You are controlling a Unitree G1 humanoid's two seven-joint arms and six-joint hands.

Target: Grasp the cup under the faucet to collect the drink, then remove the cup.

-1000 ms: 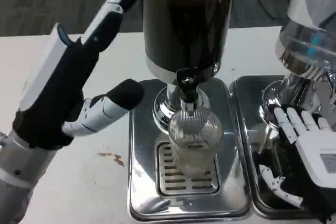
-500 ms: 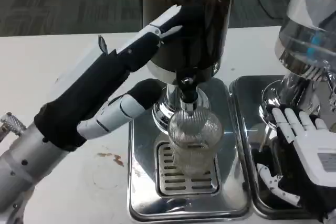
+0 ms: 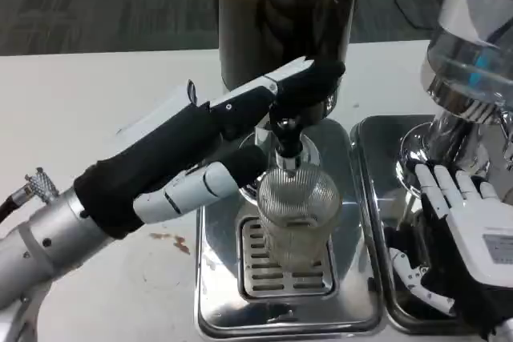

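Note:
A clear ribbed cup (image 3: 298, 212) stands upright on the slotted grate of the steel drip tray (image 3: 216, 286), directly under the faucet (image 3: 286, 138) of the dark drink dispenser (image 3: 284, 18). My left hand (image 3: 232, 146) reaches in from the left, its upper fingers lying across the faucet's lever and its thumb close beside the cup's left shoulder; nothing is gripped. My right hand (image 3: 473, 234) rests open over the neighbouring tray, fingers spread, apart from the cup.
A second dispenser (image 3: 473, 62) with a clear tank stands at the right on its own steel tray (image 3: 377, 222). A brown stain (image 3: 170, 239) marks the white table left of the tray.
My left hand has swung down and to the right, from high beside the dispenser to the faucet and the cup's left side. The cup and right hand stay put.

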